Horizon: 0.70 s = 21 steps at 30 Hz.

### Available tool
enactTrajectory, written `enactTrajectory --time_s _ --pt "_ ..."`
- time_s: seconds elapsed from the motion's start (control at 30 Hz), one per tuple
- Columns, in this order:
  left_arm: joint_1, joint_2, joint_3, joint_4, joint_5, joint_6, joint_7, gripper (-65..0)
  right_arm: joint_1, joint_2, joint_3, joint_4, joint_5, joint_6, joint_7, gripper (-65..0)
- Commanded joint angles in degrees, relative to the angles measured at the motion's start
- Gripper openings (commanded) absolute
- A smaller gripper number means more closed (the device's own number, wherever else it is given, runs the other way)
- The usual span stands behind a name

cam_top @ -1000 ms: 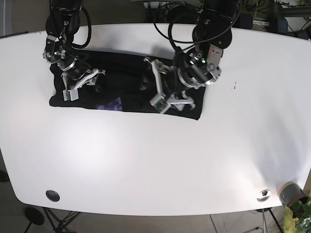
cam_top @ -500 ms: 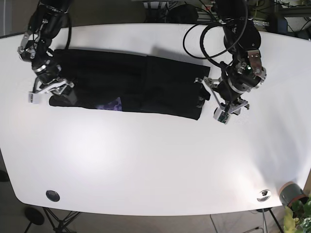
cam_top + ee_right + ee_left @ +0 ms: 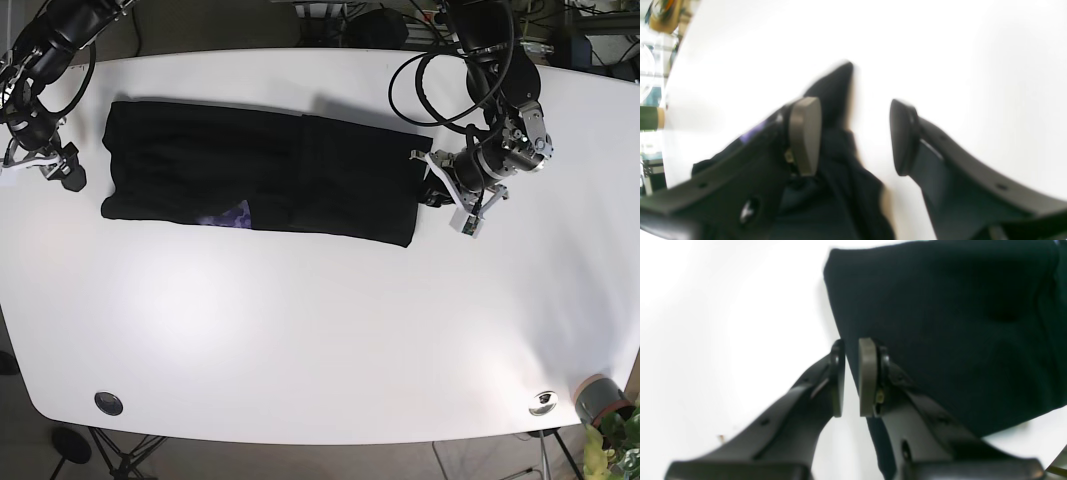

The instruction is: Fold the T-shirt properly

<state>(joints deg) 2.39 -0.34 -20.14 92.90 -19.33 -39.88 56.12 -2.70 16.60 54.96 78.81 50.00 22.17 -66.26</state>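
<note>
The black T-shirt (image 3: 265, 185) lies flat as a long folded band on the upper part of the white tabletop (image 3: 320, 330). The left gripper (image 3: 849, 378) is at the shirt's edge, its jaws narrow with only a thin gap, holding nothing. The right gripper (image 3: 853, 136) stands partly open beside the other end.

Bright, overexposed white table (image 3: 320, 330); blurred, soft-focus wrist views.
</note>
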Motion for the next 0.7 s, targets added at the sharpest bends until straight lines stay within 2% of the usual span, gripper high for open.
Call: enactTrajectory --time_s 0.0,0.03,0.17,0.27,0.37,0.53,0.67 --pt "-0.8 -0.3 0.0 -1.1 -0.8 -0.1 -1.0 -59.4 0.6 1.9 0.1 -2.4 1.7 0.55 0.8 -33.1" --pt "-0.8 -0.3 0.0 -2.0 -0.8 -0.1 -1.1 -59.4 0.5 2.0 0.1 -3.9 1.7 0.73 0.9 -33.1" --pt "-0.9 -0.3 0.2 -4.1 -0.7 -0.1 -1.2 -59.4 0.3 1.6 -0.1 -6.4 1.7 4.77 0.9 -33.3" --pt "-0.9 -0.3 0.2 -4.5 -0.4 -0.1 -1.3 -59.4 -0.2 -0.3 -0.3 -6.5 1.6 6.35 0.7 -33.5" --pt "-0.9 -0.3 0.2 -5.2 -0.4 -0.1 -1.3 -59.4 -0.4 -2.1 -0.7 -6.1 1.6 6.35 0.6 -33.3" --pt "-0.9 -1.7 0.2 -5.2 -0.5 -0.1 -1.3 -59.4 -0.6 -3.5 -6.8 -3.8 1.6 6.44 0.9 -33.5" --pt "-0.8 -1.8 0.2 -5.2 -0.5 -0.1 -1.3 -59.4 -0.6 -5.0 -7.8 -1.9 1.6 6.44 0.9 -33.3"
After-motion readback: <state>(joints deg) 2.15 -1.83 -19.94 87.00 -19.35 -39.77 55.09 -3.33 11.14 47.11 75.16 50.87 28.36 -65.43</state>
